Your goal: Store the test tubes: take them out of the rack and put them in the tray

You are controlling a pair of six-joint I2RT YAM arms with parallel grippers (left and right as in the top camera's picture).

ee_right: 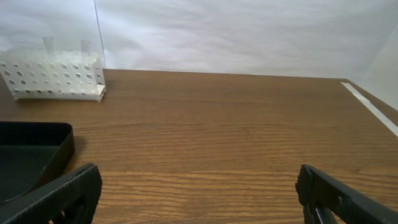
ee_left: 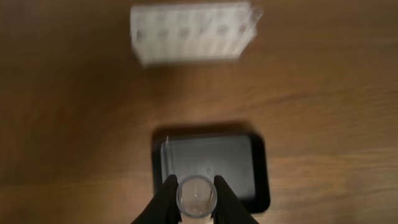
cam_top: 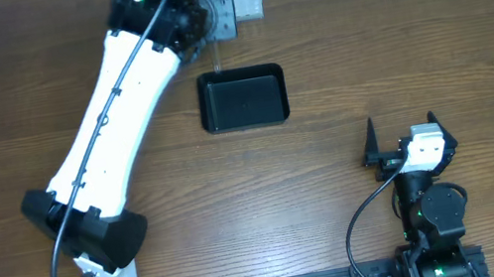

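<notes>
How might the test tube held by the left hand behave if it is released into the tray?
The test tube looks clear and thin-walled, so it is probably light and could crack if dropped. Its round, smooth body would likely roll on the flat floor of the tray until a wall stops it.

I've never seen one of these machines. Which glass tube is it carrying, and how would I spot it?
Start at the black tray on the wooden table. Just above it, the left arm's black jaws pinch one clear test tube. Unlike the tubes standing in the white rack beyond, it is the only one held in the air.
</notes>
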